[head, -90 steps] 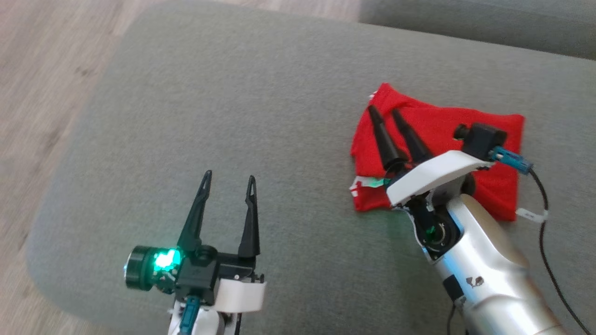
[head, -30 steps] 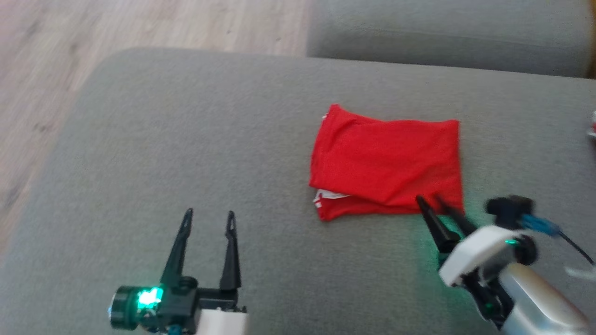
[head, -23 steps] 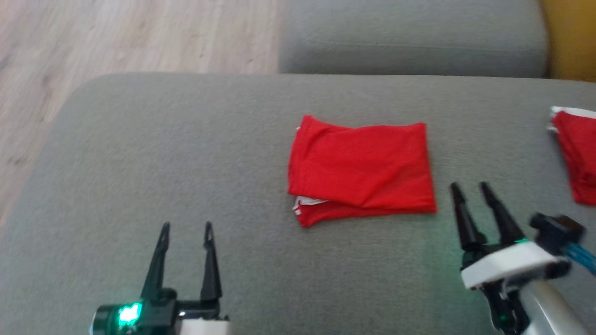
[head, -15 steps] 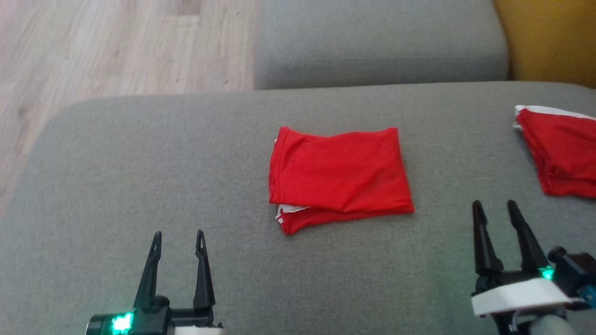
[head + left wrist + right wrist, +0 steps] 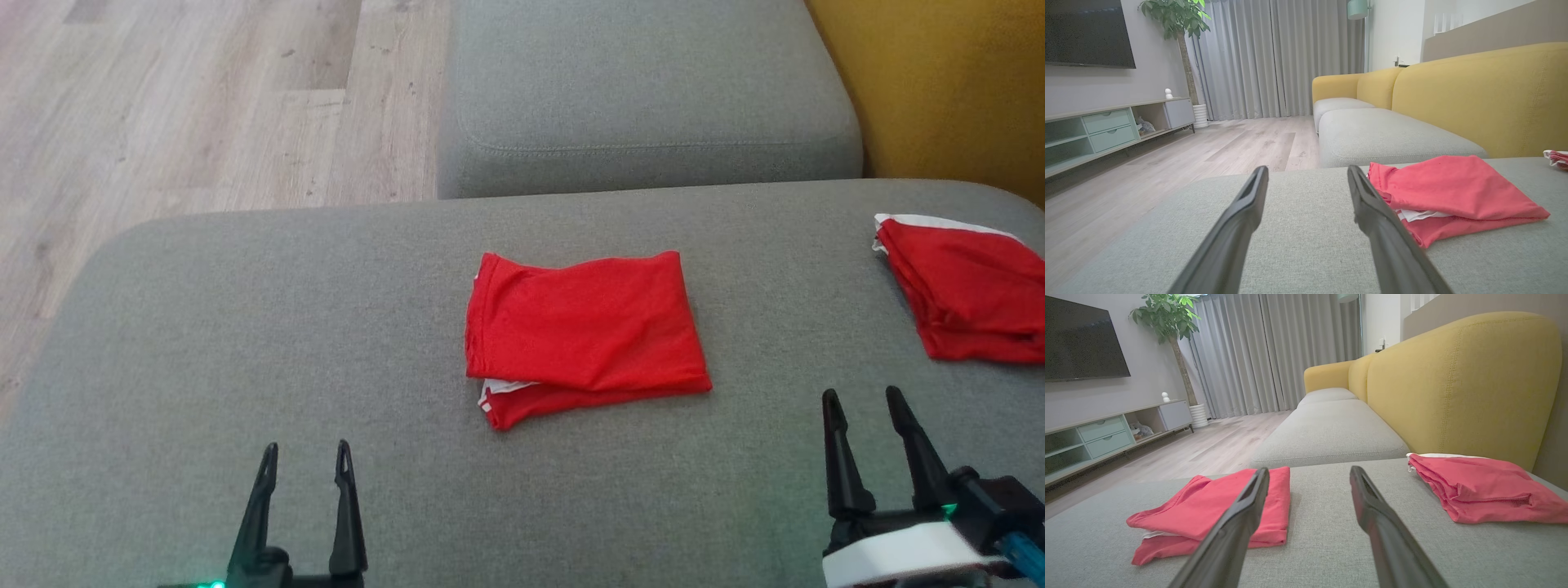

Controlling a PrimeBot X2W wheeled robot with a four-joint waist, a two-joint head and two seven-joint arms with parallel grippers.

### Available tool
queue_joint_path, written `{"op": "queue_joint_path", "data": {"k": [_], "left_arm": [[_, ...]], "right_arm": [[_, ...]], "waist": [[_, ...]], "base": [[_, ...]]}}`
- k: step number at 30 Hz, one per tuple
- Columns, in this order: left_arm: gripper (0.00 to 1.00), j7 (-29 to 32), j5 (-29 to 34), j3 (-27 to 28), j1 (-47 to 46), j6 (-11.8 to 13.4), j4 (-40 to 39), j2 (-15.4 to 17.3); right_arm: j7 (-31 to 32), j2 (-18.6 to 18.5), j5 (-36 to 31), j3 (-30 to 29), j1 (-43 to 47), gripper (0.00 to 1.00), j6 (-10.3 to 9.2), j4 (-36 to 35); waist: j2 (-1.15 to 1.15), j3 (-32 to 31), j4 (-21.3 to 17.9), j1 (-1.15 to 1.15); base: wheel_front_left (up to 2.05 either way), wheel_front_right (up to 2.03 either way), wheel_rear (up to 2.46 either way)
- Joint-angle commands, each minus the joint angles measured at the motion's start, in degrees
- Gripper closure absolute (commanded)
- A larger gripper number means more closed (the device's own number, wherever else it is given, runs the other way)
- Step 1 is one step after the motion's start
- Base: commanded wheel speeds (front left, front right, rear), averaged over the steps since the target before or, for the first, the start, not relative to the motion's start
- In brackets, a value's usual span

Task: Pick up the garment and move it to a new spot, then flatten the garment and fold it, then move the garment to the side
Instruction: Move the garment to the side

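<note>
A folded red garment [image 5: 581,333] with a white edge showing lies flat in the middle of the grey cushion [image 5: 245,327]; it also appears in the left wrist view [image 5: 1449,196] and the right wrist view [image 5: 1216,510]. My left gripper [image 5: 306,461] stands open at the lower left, well short of it, nothing between its fingers. At the lower right my right gripper [image 5: 864,402] is open too, empty, off the garment's right corner.
A second folded red garment [image 5: 967,298] lies at the cushion's right edge [image 5: 1482,488]. Another grey seat cushion [image 5: 645,90] sits beyond, a yellow sofa back [image 5: 939,82] to the right, wooden floor [image 5: 163,106] to the left.
The right gripper drew back from the folded garment to the lower right. The head camera swung right and up, bringing the second garment into view.
</note>
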Motion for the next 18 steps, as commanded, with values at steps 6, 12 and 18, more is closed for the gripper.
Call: {"op": "queue_joint_path", "data": {"k": [6, 12, 18], "left_arm": [[0.0, -0.29, 0.99, 2.04, -1.46, -1.0, -0.72, -0.34], [0.0, -0.29, 1.04, 1.85, -1.22, -1.26, -0.26, -0.35], [0.0, -0.29, 1.37, 2.18, -1.51, -1.51, -0.07, -0.34]], "right_arm": [[-0.77, -0.17, -0.72, 1.35, -1.17, 0.0, -0.04, -1.34], [-0.77, -0.13, -1.02, 1.2, -0.84, 0.0, -0.04, -0.97], [-0.77, 0.18, -1.09, 1.3, -0.86, 0.0, -0.04, -0.57]], "waist": [[0.0, -0.54, 0.31, 0.01], [0.0, -0.97, 0.7, 0.01], [0.0, -1.08, 0.81, 0.01]], "base": [[0.0, 0.0, 0.0], [0.0, 0.0, 0.0], [0.0, 0.0, 0.0]]}}
